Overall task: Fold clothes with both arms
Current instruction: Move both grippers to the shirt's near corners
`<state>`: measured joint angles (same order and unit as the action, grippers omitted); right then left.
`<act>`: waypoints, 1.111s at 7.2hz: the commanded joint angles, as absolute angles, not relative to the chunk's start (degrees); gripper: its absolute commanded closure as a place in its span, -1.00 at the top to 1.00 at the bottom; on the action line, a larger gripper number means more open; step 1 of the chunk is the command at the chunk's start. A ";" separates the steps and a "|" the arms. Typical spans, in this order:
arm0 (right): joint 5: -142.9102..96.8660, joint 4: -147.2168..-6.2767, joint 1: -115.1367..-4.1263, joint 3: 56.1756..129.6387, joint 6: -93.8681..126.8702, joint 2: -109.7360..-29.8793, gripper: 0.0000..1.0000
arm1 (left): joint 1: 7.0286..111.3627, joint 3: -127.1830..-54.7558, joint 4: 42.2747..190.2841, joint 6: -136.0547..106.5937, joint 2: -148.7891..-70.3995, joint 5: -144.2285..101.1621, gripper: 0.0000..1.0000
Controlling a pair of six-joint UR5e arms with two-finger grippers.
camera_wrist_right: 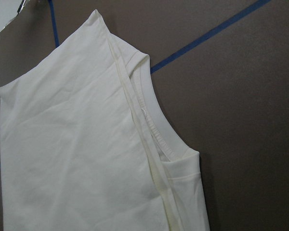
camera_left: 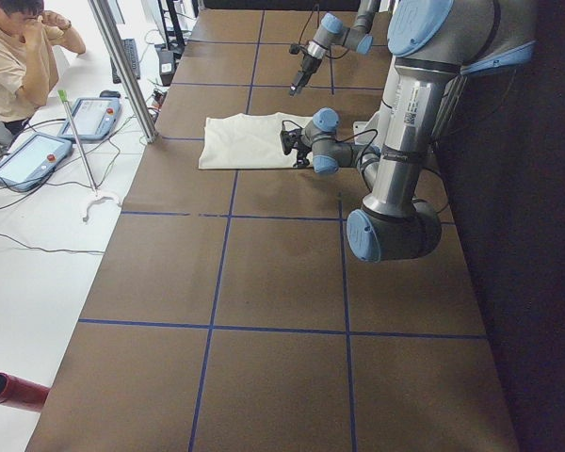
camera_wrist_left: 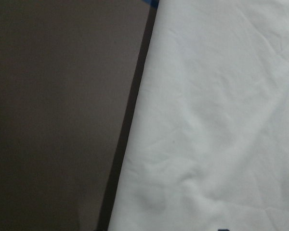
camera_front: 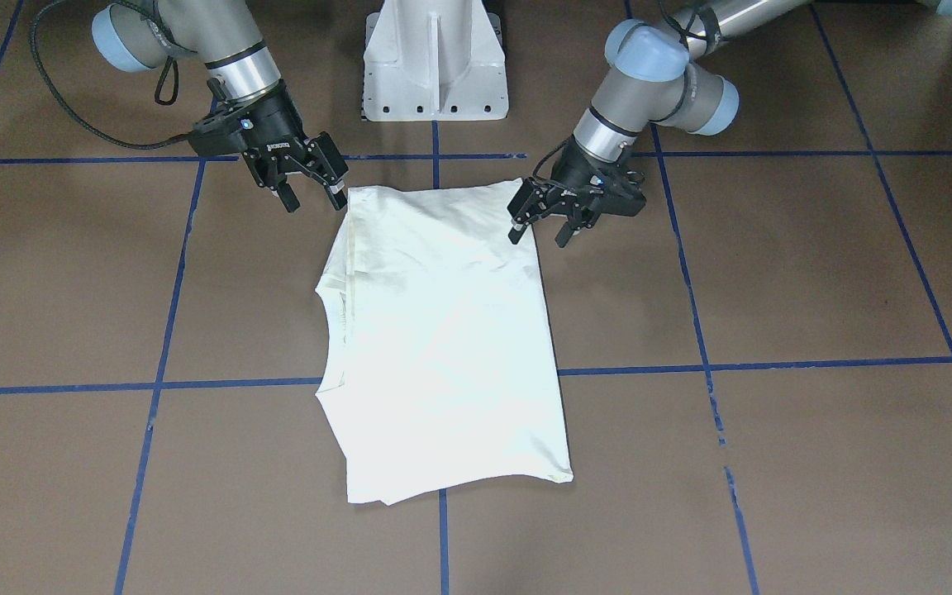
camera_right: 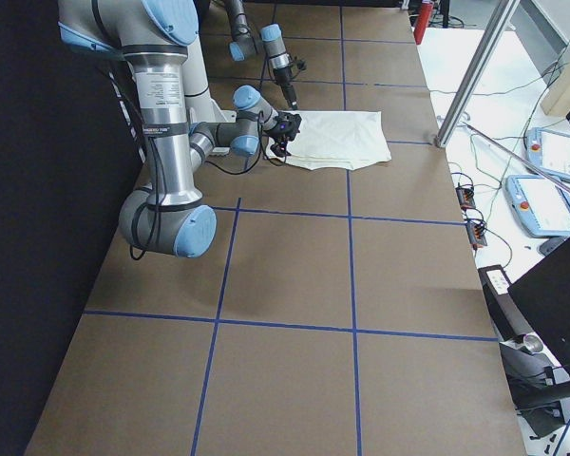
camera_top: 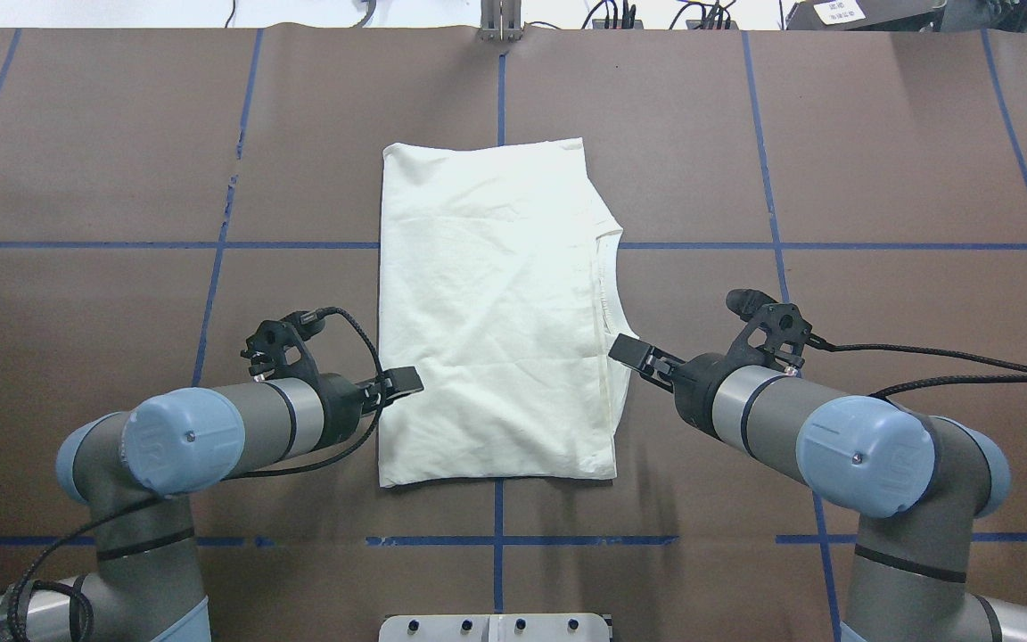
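Where blue lines (camera_top: pixel 121 244) grid the brown table (camera_top: pixel 879 134), a T-shirt (camera_top: pixel 487 303) lies.

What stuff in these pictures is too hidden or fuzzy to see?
Underside of the shirt: every view; it lies flat on the table, hiding that face.
Left hand in its wrist view: out of frame; blurry cloth and bare table show.
Left hand and right hand in both side views: too small to judge.
Whether either hand touches the cloth: front and overhead views cannot show height.
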<state>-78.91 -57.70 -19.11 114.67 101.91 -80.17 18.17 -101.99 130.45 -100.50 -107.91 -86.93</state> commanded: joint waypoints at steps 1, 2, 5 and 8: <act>-78.84 -57.66 -19.16 114.61 102.56 -80.16 1.00 | 16.17 -102.83 129.90 -102.39 -106.79 -86.22 0.37; -78.84 -57.66 -19.16 114.52 102.74 -80.07 1.00 | 16.17 -102.83 129.29 -102.31 -106.18 -86.22 0.37; -78.66 -57.66 -19.16 114.43 102.74 -80.07 1.00 | 14.60 -104.32 127.97 -102.39 -106.00 -86.40 0.38; -78.66 -57.66 -19.16 114.43 102.74 -80.07 1.00 | 12.22 -104.68 127.97 -102.39 -105.91 -86.22 0.42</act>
<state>-78.67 -57.65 -19.16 114.43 102.74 -80.07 13.10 -104.65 127.98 -102.39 -105.93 -86.32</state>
